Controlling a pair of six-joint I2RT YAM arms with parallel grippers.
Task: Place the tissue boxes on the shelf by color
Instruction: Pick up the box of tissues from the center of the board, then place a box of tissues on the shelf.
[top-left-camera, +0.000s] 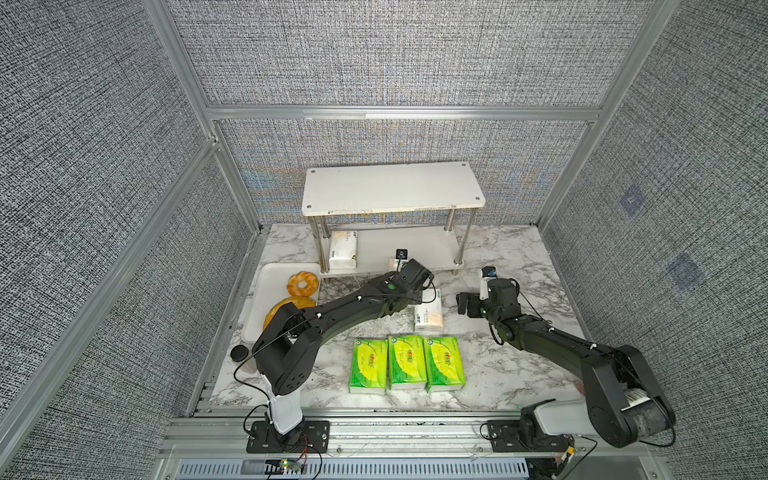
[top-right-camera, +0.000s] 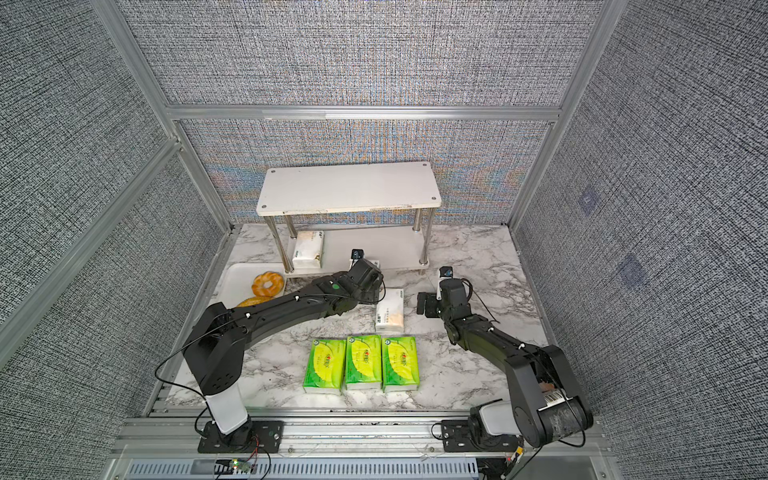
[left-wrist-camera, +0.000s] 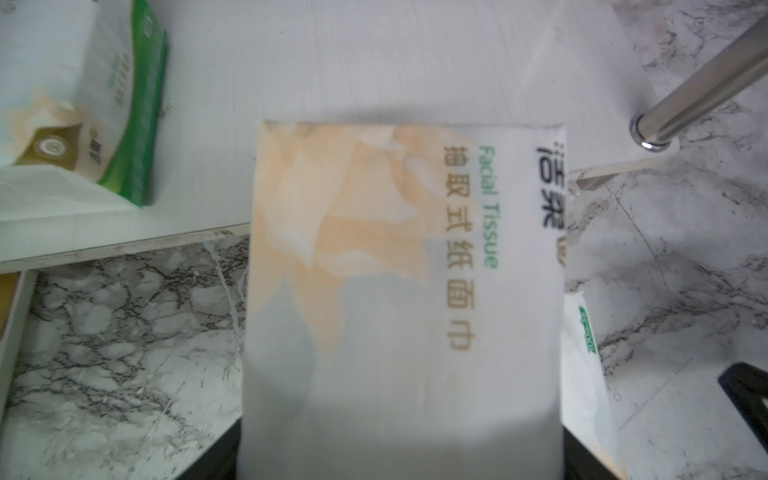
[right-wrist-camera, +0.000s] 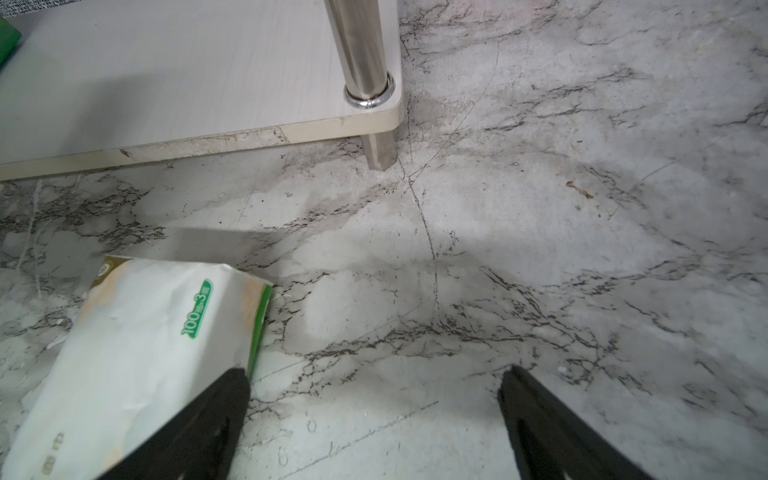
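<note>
Left wrist: held pack (left-wrist-camera: 407, 270) fills the view; reads "Facial Tissue" in green, gold Chinese print beside it, black logo characters at the edge; soft white film, peach patches.
Left pincer (left-wrist-camera: 403, 451): clamped on held pack's sides; pack's far end over lower board (left-wrist-camera: 374, 62), rest above table (left-wrist-camera: 124, 353).
Shelf pack (left-wrist-camera: 79, 104): lies on lower board; green side stripe, text blurred.
Right wrist: table pack (right-wrist-camera: 137, 353), crinkled film, green badge "100 … 3".
Right pincer (right-wrist-camera: 374, 415): spread wide, nothing between, above marble-pattern table.
Shelf (top-left-camera: 392, 187): flat white boards, round chrome legs, corner screws.
Green packs (top-left-camera: 407, 361): three side by side on table; yellow swoosh, logo too small to read.
</note>
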